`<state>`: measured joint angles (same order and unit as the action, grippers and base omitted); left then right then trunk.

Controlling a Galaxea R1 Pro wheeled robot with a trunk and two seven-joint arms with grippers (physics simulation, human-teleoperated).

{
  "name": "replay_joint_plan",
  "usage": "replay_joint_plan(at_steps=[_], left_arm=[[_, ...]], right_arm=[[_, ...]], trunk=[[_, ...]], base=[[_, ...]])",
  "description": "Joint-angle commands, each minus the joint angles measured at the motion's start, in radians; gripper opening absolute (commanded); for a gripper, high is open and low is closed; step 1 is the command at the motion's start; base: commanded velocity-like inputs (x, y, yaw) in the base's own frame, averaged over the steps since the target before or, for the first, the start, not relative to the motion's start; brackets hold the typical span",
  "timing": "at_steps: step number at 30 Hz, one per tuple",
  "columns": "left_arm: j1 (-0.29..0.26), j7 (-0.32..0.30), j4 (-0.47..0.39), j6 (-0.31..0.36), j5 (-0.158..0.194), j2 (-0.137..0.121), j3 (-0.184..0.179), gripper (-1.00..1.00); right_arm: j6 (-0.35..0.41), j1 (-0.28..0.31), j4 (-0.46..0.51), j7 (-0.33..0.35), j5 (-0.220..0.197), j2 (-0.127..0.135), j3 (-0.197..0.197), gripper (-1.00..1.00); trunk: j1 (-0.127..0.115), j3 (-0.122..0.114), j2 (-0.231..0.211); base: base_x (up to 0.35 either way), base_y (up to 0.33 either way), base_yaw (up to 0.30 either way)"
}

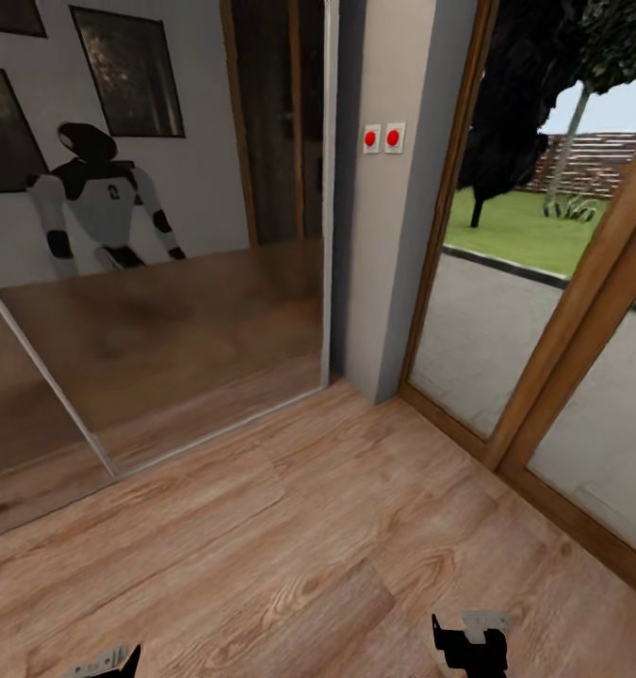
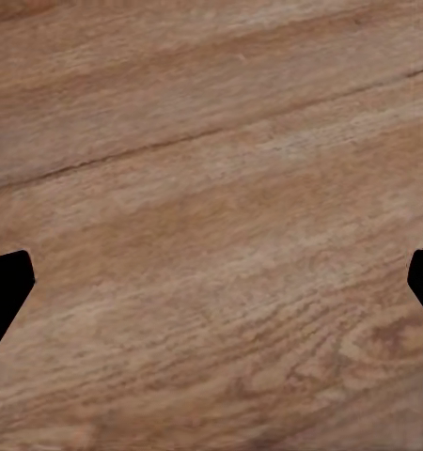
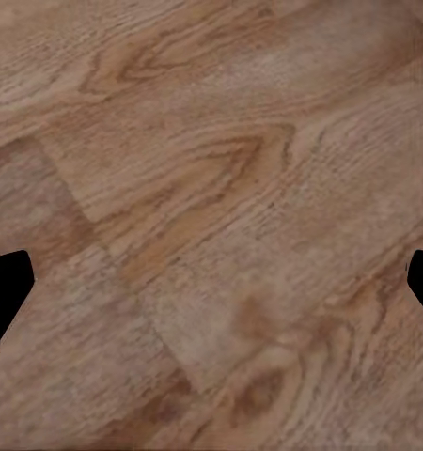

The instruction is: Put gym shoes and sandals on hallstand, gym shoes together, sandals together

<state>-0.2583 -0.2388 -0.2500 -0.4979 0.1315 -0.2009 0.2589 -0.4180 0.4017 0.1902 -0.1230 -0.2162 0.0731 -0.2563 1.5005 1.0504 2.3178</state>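
Underfoot I see bare corridor floor [image 1: 289,556], no shoes or rack. My left gripper [image 2: 211,291] and right gripper [image 3: 211,291] hang released over planks. I should turn toward the mirrored door [image 1: 167,311] at ten o'clock.

We are seeing our left black gripper [image 1: 110,662] cut off by the head view's lower edge, with just a dark tip and a pale grey piece showing. Our right black gripper [image 1: 471,643] is also running off that edge. In both wrist views the dark fingers [image 2: 5,291] [image 3: 5,291] are poking in only as corners at the sides. The dark-framed pictures [image 1: 127,71] on the white wall are being cropped by the top and left edges, their contents too murky to read.
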Motion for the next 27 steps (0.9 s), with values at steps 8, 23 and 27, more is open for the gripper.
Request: replay_joint_plan(at_steps=[8, 23, 27], left_arm=[[-0.001, -0.010, 0.001, -0.001, 0.011, -0.001, 0.003, 1.00], [-0.001, -0.007, -0.001, 0.000, 0.011, -0.002, 0.006, 1.00], [-0.001, -0.007, -0.004, 0.001, 0.011, -0.001, 0.006, 1.00]], right_arm=[[-0.002, 0.000, 0.000, -0.004, -0.008, 0.001, -0.009, 1.00], [-0.002, 0.000, 0.000, -0.004, -0.008, 0.001, -0.009, 1.00], [-0.002, 0.000, 0.000, -0.004, -0.008, 0.001, -0.009, 1.00]], trunk=[[0.000, 0.001, 0.000], [0.000, 0.001, 0.000], [0.000, 0.001, 0.000]], base=[[-0.027, -0.036, 0.279], [-0.001, -0.002, 0.279], [0.000, 0.000, 0.279]])
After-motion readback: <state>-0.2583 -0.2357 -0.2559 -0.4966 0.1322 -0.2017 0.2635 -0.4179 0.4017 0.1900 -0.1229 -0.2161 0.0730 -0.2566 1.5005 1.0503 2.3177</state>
